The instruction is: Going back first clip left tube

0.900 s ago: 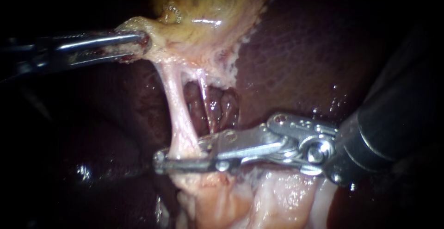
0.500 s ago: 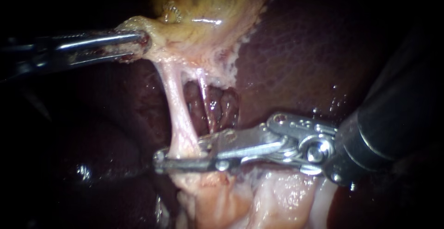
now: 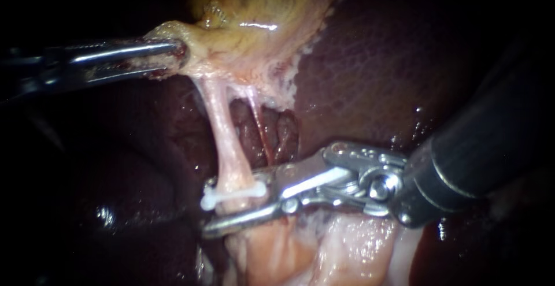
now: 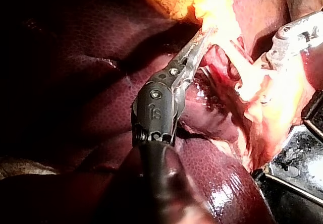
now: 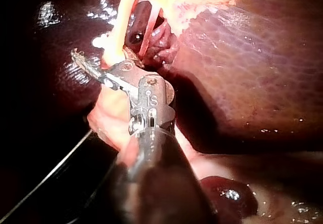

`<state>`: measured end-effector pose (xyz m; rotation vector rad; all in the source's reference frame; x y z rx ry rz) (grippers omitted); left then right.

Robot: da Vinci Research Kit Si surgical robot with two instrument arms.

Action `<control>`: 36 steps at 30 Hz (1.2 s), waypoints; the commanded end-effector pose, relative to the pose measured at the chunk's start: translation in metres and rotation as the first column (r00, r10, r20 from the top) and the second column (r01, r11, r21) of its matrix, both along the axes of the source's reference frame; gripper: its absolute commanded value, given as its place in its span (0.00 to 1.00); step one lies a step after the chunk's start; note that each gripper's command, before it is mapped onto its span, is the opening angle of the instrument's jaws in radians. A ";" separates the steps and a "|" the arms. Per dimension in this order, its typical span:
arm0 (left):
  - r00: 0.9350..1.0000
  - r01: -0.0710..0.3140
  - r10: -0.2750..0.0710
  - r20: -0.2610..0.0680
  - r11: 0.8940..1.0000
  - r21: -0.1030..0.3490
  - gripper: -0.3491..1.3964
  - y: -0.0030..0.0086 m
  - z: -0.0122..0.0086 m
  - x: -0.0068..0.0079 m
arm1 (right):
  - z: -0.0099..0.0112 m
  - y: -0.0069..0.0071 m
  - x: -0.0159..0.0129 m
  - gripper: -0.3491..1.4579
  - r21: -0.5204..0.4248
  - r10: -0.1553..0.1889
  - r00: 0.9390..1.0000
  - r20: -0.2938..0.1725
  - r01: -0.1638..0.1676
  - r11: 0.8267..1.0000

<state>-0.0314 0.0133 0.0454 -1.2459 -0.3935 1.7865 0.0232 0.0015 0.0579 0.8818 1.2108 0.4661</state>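
Nearest, just below the clip (image 3: 234, 193), the right instrument (image 3: 231, 205) has its claw released and gaping. One half lies just above the clip and the other just below it, so the white clip and the left tube (image 3: 222, 130) it pinches sit inside that opening, held by neither half. The main hazard, as I judge it, lies here. If the instrument backs away toward the right of the clip at a slant, or the claw closes partway, a metal edge could hook an end of the clip and drag or twist it along the tube. The lower half, which reaches past the clip to its far side, looks the likelier to catch. It could also scrape the pale tissue (image 3: 347, 251) below and to the right of the clip. Above the clip the left tube runs taut, and a thinner tube (image 3: 254, 112) stands just right of it; a sideways swing of the shaft could tear that one. Farther above the clip, the left instrument (image 3: 176, 52) has its claw clenched on the edge of the gallbladder (image 3: 260, 8), keeping the tube stretched. A slip or a harder pull there would jerk the clipped tube against the steel. The liver (image 3: 370, 72) lies behind.
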 end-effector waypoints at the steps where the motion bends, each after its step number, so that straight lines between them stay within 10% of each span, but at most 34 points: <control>1: 1.000 0.000 0.000 0.000 1.000 -0.001 0.00 0.0000 0.0000 0.0000 | 0.0002 0.0002 -0.0001 0.47 -0.032 0.011 1.000 -0.001 -0.011 0.999; 13: 1.000 -0.001 0.001 0.000 1.000 -0.001 0.00 -0.0001 -0.0001 0.0001 | 0.0006 0.0021 -0.0030 0.47 -0.301 0.069 0.997 -0.020 -0.072 0.951; 21: 1.000 0.000 0.000 -0.001 1.000 -0.002 0.00 -0.0002 -0.0001 0.0003 | -0.0017 0.0032 -0.0078 0.47 -0.429 0.018 1.000 0.024 -0.006 0.903; 36: 1.000 0.001 -0.001 -0.003 1.000 -0.002 0.00 -0.0002 -0.0001 0.0005 | -0.0057 0.0040 -0.0175 0.47 -0.514 -0.002 1.000 0.024 0.014 0.858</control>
